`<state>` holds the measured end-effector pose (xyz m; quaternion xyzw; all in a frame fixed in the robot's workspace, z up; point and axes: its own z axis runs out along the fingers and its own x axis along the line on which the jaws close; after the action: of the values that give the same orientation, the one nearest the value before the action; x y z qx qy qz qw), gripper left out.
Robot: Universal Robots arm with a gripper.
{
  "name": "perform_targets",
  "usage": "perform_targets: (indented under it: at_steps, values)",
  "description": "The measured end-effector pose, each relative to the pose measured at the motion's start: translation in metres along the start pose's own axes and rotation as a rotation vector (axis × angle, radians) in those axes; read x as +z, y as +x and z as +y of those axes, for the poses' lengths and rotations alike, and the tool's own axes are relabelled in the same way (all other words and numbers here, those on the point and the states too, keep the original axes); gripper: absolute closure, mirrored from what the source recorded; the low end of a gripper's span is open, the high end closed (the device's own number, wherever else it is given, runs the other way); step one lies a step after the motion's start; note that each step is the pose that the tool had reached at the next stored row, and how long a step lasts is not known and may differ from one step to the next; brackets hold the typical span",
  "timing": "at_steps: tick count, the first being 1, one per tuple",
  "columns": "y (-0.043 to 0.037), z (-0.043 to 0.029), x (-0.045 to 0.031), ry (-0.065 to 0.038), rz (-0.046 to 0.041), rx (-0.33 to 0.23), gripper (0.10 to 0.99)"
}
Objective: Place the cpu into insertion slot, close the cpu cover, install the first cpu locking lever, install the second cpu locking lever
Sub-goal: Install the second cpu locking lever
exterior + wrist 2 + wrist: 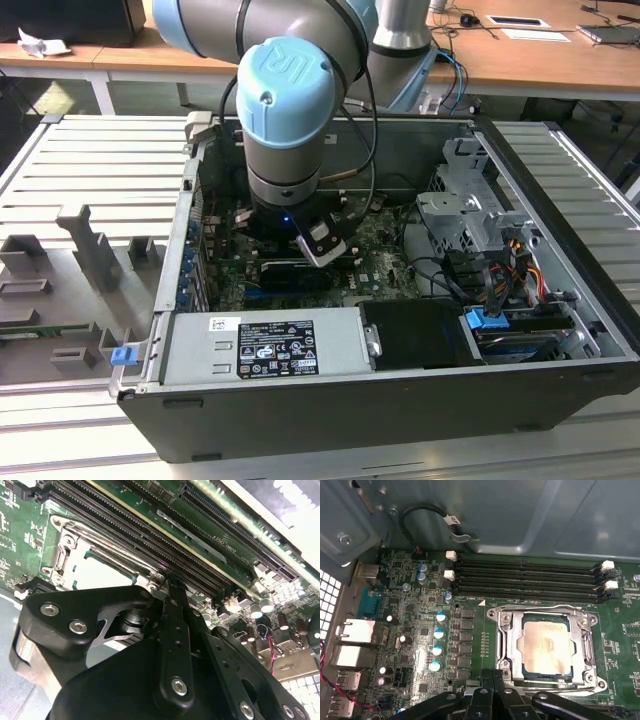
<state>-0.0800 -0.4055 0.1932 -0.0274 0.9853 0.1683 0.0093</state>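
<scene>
The cpu, a small square chip with a pale tan-silver, faintly mottled face, lies flat in the insertion slot just beyond the tips of the gripper. The cpu cover, a thin silver frame, lies closed around it, the chip showing through its window. In the second wrist view the gripper's black fingers are together, holding nothing, at the socket's edge.

- The cpu is lying seated in the insertion slot
- The cpu cover is sitting closed around it
- The gripper is hovering at the socket's 7 o'clock corner, just beside the frame
</scene>
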Motion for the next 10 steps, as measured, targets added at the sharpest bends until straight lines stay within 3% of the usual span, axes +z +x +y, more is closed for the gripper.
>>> perform_targets:
  at_steps: [5, 10]
  values:
    - [-0.0002, 0.0032, -0.0091, -0.003, -0.0001, 0.000, 0.980]
    - [-0.0003, 0.0046, -0.0130, -0.003, -0.0001, 0.000, 0.980]
